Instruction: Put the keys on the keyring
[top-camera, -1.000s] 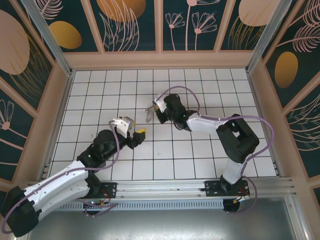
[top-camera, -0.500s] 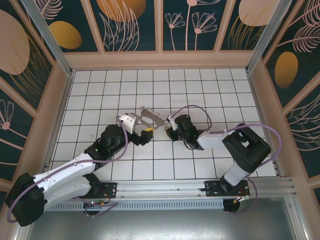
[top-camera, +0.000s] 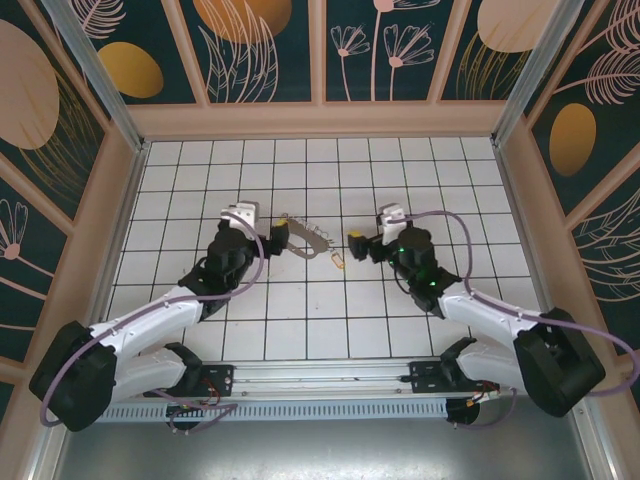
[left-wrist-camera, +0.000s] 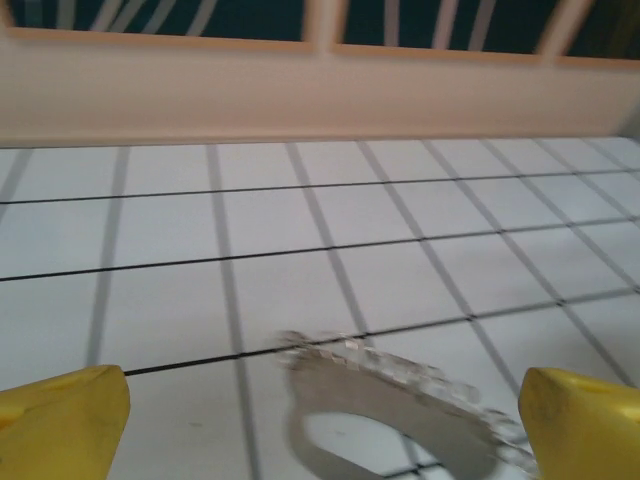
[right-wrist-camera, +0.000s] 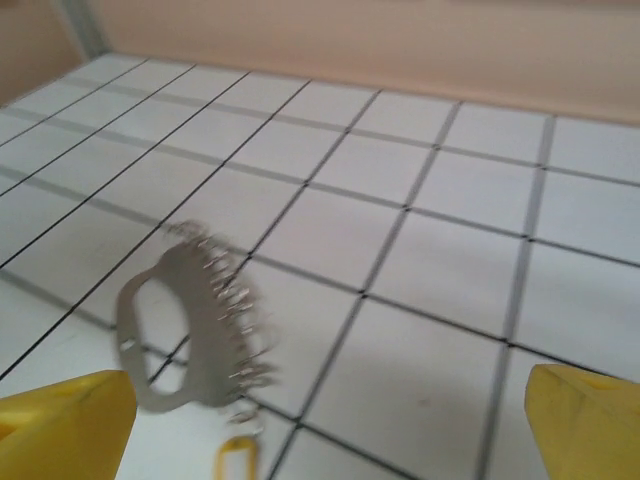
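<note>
The silvery-grey oval metal keyring (top-camera: 303, 237) lies flat on the white tiled table (top-camera: 400, 180), roughly mid-floor, with its jagged fringe of small thin wire rings (right-wrist-camera: 235, 325) along one long side. A small brass-gold piece (top-camera: 338, 262) lies just beside the near end of the loop. The right wrist view is soft there, so whether it touches the keyring or is threaded on cannot be told; it looks separate.

The left gripper (top-camera: 277, 240) sits just left of the loop with its jaws wide apart and nothing in them. Its yellow fingertips (left-wrist-camera: 62, 418) stand at the edges of its own view, the loop on the tiles ahead. The right gripper (top-camera: 358, 244) is near the loop's other end, also spread wide and empty.

Risks from here:
- Both pieces are thin and flat on a hard, smooth floor, so closing fingers may skate over them or flick them away.
- A nudge to the loop could sweep the brass-gold piece along.
- The two grippers face each other across a small target, so converging together could make them collide.

Room is generous. Open tiles surround the loop on all sides, and the pale wooden walls (top-camera: 320, 120) stand well apart from it.
</note>
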